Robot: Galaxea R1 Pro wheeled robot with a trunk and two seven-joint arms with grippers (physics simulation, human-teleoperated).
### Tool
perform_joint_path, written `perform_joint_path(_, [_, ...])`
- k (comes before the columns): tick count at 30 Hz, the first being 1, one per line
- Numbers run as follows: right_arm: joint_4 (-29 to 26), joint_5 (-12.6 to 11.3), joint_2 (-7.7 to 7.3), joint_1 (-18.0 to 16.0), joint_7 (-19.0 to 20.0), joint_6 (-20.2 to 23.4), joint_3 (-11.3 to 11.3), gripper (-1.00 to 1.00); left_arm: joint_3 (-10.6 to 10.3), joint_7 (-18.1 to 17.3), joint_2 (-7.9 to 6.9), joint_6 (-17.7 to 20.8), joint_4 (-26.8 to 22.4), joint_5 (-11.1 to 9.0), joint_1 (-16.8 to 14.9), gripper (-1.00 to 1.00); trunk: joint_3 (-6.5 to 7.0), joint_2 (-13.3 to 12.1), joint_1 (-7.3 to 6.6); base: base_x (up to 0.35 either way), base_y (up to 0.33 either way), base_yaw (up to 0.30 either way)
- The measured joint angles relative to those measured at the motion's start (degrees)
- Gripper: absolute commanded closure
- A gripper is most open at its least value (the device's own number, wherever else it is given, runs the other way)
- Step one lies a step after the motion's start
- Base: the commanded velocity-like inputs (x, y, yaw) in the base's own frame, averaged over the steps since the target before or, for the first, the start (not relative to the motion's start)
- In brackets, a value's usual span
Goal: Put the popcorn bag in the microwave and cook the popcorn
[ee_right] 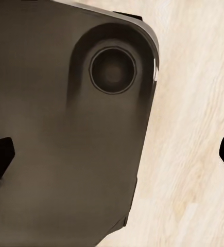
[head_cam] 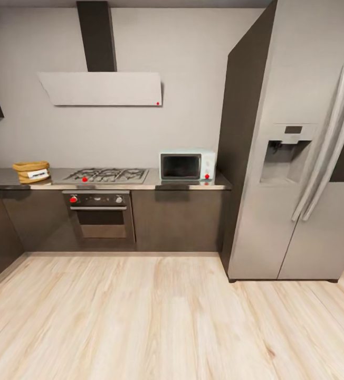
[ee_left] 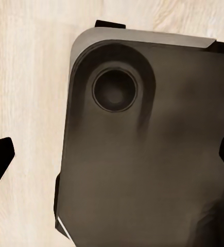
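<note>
Wide bare wooden floor (head_cam: 156, 316) is left open before the desk (head_cam: 156, 183). Popcorn bag (head_cam: 31, 172) is unobstructed at the desk's left end, gas hob (head_cam: 106, 174) set between it and microwave (head_cam: 187, 165). Microwave is hemmed by the tall fridge (head_cam: 293, 158) just beside it.

A gas hob (head_cam: 107, 174) with black grates sits above a steel oven (head_cam: 101, 216) with 2 knobs. An extractor hood (head_cam: 101, 87) hangs above. A steel double-door fridge (head_cam: 298, 158) stands right, on pale wood flooring (head_cam: 140, 316).
</note>
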State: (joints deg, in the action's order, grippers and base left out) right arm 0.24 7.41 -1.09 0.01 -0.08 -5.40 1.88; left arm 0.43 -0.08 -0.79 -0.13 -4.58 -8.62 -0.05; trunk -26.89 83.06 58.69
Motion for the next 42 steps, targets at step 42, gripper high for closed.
perform_joint_path(42, [0.04, -0.23, 0.09, 0.00, 0.00, -0.12, -0.10, -1.00, -0.06, 0.00, 0.01, -0.03, -0.01, 0.01, 0.00, -1.00, 0.00, 0.00, 0.00, 0.323, -0.037, 0.000])
